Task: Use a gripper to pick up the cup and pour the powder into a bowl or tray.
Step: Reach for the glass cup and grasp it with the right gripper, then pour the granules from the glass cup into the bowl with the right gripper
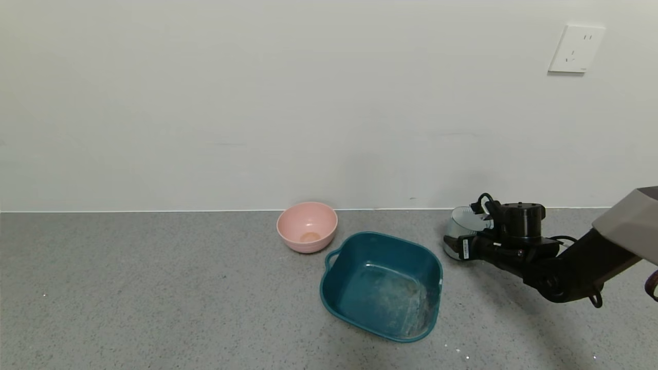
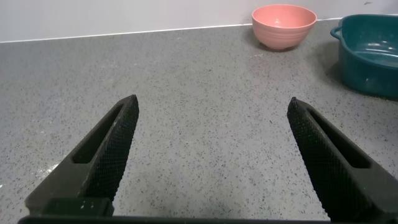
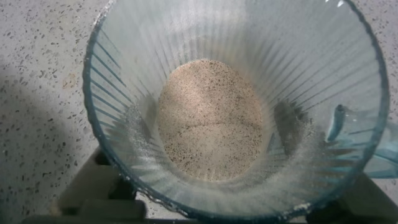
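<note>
Cup being gripped, pour not yet begun

Right gripper (image 1: 465,241) is closing on the cup (image 1: 461,230), which sits upright on the counter (image 1: 154,288) just right of the teal tub (image 1: 381,285). Powder (image 3: 208,118) lies heaped in the cup's bottom — lift it level, carry it over the tub's middle, then tip slowly. Only the tub's near rim stands in the way. 1 pink bowl (image 1: 307,226) sits behind the tub, apart. Left gripper (image 2: 211,162) hovers open, far left.

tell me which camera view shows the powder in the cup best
The right wrist view: it looks straight down into the cup, where the powder covers the bottom. The head view shows only the cup's outside at the right gripper; the left wrist view shows neither.
</note>
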Available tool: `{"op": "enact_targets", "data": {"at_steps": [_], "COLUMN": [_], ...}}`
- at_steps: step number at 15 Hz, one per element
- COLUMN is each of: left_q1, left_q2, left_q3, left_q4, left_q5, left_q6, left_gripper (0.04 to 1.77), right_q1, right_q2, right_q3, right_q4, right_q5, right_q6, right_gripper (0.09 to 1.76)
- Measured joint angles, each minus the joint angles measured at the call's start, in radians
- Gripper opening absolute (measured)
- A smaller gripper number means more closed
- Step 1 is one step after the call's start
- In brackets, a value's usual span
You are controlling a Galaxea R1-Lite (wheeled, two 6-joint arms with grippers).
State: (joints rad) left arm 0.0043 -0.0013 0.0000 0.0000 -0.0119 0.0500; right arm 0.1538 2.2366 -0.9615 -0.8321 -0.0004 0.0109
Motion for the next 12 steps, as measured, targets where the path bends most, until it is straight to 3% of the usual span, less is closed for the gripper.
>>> {"op": "enact_targets", "data": {"at_steps": [8, 12], "left_q1": [0.000, 0.000], "left_q2": [0.000, 0.000], "left_q3": [0.000, 0.000], "left_q4": [0.000, 0.000], "left_q5": [0.000, 0.000], "left_q6": [0.000, 0.000], "left_gripper": [1.72, 1.72], "right_q1": [0.000, -0.011], "right_q2": [-0.011, -0.085], "right_q3": [-0.014, -0.050], "right_q4": [0.014, 0.114], "right_q5": [-0.047, -0.053], "right_q6": [-0.004, -0.022], "right_gripper": [1.33, 1.33]}}
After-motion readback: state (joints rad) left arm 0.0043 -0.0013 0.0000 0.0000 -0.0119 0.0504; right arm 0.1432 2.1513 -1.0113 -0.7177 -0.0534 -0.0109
